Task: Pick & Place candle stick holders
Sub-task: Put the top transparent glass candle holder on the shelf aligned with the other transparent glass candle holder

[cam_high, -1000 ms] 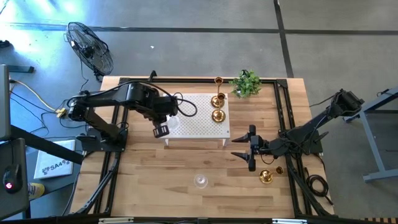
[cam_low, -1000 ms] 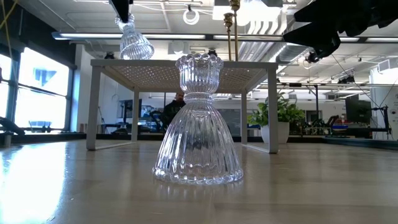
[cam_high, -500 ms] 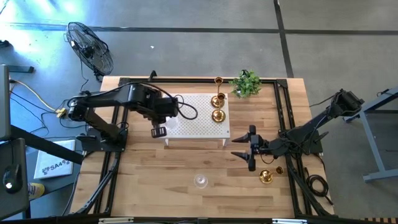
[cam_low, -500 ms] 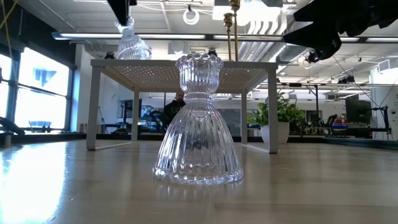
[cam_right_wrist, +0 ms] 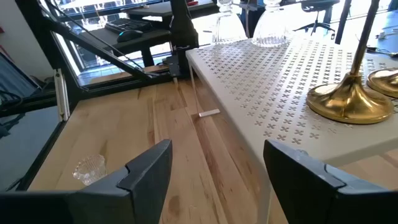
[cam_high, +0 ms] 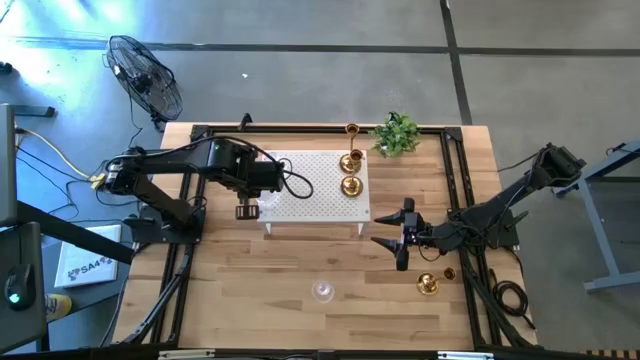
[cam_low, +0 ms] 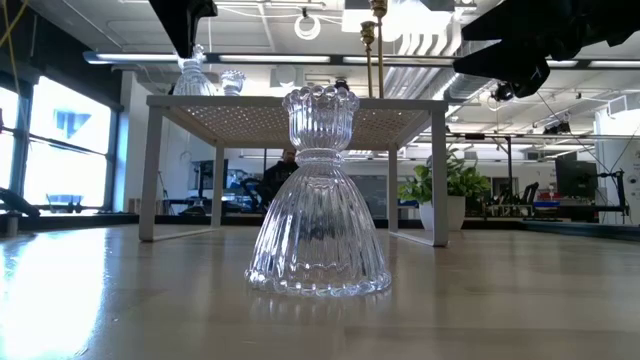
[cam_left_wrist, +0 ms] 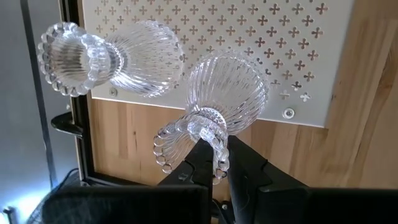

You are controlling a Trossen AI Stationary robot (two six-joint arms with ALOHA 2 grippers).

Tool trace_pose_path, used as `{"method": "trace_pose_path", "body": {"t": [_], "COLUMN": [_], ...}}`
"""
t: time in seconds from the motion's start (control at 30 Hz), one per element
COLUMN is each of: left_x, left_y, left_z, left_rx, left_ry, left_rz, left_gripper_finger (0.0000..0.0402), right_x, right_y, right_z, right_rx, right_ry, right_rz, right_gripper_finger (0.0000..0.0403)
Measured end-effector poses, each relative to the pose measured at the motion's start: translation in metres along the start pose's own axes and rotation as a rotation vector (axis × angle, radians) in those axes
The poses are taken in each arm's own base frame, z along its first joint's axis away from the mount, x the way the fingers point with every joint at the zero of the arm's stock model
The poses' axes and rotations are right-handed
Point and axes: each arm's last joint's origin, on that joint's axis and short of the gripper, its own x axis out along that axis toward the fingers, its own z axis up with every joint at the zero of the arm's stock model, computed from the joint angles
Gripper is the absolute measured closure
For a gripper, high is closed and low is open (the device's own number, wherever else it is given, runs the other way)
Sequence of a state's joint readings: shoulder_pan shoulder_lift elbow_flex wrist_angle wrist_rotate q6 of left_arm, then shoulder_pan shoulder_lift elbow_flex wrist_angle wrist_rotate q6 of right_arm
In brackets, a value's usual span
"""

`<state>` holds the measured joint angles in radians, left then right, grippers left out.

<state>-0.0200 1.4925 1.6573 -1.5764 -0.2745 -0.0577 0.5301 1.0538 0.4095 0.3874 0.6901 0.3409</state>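
Observation:
My left gripper [cam_high: 252,204] hangs over the left front corner of the white perforated platform [cam_high: 315,200], shut on a clear glass candle stick holder [cam_left_wrist: 221,102]. A second glass holder [cam_left_wrist: 106,59] stands on the platform beside it. Two brass holders [cam_high: 350,173] stand on the platform's right end. Another glass holder [cam_high: 322,291] stands on its wide base on the table near the front. One brass holder [cam_high: 428,284] sits on the table by my right gripper [cam_high: 400,240], which is open and holds nothing, right of the platform. My left gripper pinches the beaded rim of the holder's narrow cup end [cam_left_wrist: 214,144] between its two fingers, coming steeply from above. The holder hangs nearly upright below the fingers, wide base down at the platform's top. Whether the base rests on it, I cannot tell.
A small green plant [cam_high: 397,133] stands at the table's far edge, with a tall brass holder [cam_high: 351,130] left of it on the platform. Black frame rails run along the table's left and right sides. Bare wood lies in front of the platform.
My left gripper has gone down and toward the table's left edge and rolled about its own line. The glass holder it carries has turned somewhat with it and sunk a little, beside the other glass holder.

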Motion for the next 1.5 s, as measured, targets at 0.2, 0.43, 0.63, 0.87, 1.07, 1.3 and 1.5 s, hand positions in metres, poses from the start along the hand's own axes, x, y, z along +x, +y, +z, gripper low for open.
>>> {"method": "trace_pose_path", "body": {"t": [0.2,0.43,0.63,0.87,1.07,1.3,1.5], "left_x": [0.000,-0.013,-0.017,-0.015,-0.015,-0.013,-0.006], "left_y": [0.000,0.002,0.004,0.003,0.003,0.002,0.000], "left_z": [0.000,0.004,0.004,0.006,0.006,0.008,0.014], "left_rx": [0.009,-0.010,-0.012,-0.014,-0.017,-0.018,-0.012], "left_ry": [-0.002,-0.066,-0.078,-0.068,-0.067,-0.056,-0.030], "left_rz": [-0.002,-0.038,-0.031,-0.028,-0.029,-0.036,-0.033], "left_gripper_finger": [0.0385,0.0385,0.0385,0.0385,0.0385,0.0378,0.0379], "right_x": [0.000,0.000,0.000,0.000,0.000,0.000,0.000], "right_y": [-0.001,-0.001,-0.001,-0.002,-0.002,-0.002,-0.002], "right_z": [0.000,0.000,-0.001,-0.002,-0.002,-0.002,-0.002], "right_rx": [0.017,0.013,0.006,-0.001,-0.014,-0.022,-0.024], "right_ry": [-0.008,-0.003,0.001,0.007,0.007,0.007,0.008], "right_rz": [-0.025,-0.027,-0.037,-0.041,-0.041,-0.041,-0.039], "right_gripper_finger": [0.0157,0.0157,0.0157,0.0157,0.0157,0.0157,0.0157]}}
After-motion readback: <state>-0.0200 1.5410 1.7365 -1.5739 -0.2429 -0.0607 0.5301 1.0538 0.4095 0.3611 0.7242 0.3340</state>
